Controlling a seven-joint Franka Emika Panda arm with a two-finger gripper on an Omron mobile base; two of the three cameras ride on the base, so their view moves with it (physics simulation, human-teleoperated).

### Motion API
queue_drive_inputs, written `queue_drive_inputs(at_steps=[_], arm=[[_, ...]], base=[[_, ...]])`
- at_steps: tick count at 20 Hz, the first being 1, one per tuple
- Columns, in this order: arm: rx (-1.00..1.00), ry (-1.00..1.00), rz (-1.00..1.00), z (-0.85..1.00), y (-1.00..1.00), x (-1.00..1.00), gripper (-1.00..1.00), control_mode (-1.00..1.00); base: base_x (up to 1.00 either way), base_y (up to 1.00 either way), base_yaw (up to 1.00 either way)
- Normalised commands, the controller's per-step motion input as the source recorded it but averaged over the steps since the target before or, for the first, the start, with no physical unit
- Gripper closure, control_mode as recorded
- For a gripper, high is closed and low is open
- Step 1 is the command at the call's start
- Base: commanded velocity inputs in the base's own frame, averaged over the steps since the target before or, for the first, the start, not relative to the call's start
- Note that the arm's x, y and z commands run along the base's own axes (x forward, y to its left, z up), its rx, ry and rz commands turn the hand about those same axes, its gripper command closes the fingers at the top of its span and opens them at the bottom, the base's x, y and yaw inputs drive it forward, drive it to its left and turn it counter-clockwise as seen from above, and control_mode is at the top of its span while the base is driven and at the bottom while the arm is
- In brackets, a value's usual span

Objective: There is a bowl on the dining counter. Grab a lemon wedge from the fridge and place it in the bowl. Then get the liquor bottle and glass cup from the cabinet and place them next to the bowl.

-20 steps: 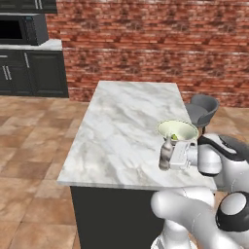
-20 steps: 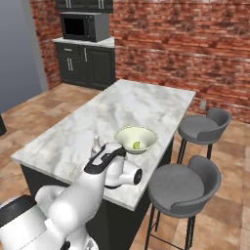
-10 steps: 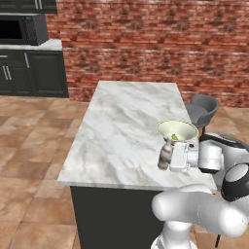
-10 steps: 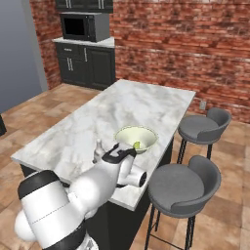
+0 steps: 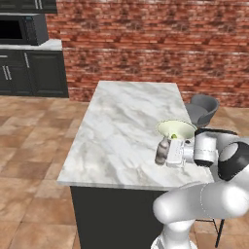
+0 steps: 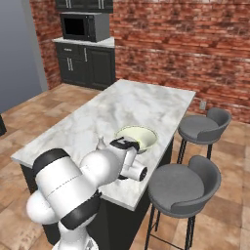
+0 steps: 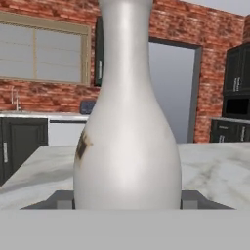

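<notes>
A pale grey liquor bottle (image 5: 161, 151) stands upright on the marble dining counter (image 5: 121, 121), just left of the bowl (image 5: 176, 128) near the counter's front right corner. My gripper (image 5: 164, 154) reaches in level from the right and is shut on the bottle's body. In the hand view the bottle (image 7: 127, 146) sits close up with a dark fingertip (image 7: 62, 199) against each side. A lemon wedge (image 5: 173, 136) lies inside the bowl. From the right base view the bottle's neck (image 6: 101, 144) pokes up behind my arm, beside the bowl (image 6: 141, 133).
Two grey bar stools (image 6: 181, 185) (image 6: 205, 126) stand along the counter's right side. Dark cabinets with a microwave (image 6: 78, 27) line the far brick wall. The counter's far half is bare marble (image 6: 141, 100).
The bottle has shifted slightly, still beside the bowl. My arm's elbow and shoulder have swung around behind the hand, looming larger in both base views.
</notes>
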Motion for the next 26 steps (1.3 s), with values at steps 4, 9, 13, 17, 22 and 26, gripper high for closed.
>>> queue_drive_inputs(at_steps=[4, 9, 13, 17, 22, 26], arm=[[0.00, 0.02, 0.00, -0.05, -0.01, 0.33, 1.00, -1.00], [-0.01, 0.00, 0.00, -0.09, -0.03, 0.28, 1.00, -1.00], [-0.02, 0.00, 0.00, -0.27, -0.01, 0.01, -1.00, -1.00], [-0.02, 0.00, 0.00, -0.39, 0.00, -0.02, -1.00, -1.00], [0.00, -0.05, 0.00, -0.17, 0.00, -0.13, -1.00, -1.00], [0.00, -0.18, 0.00, 0.00, 0.00, -0.63, -1.00, -1.00]], base=[[0.00, 0.00, 0.00], [0.00, 0.00, 0.00], [0.00, 0.00, 0.00], [0.00, 0.00, 0.00], [0.00, 0.00, 0.00], [0.00, 0.00, 0.00]])
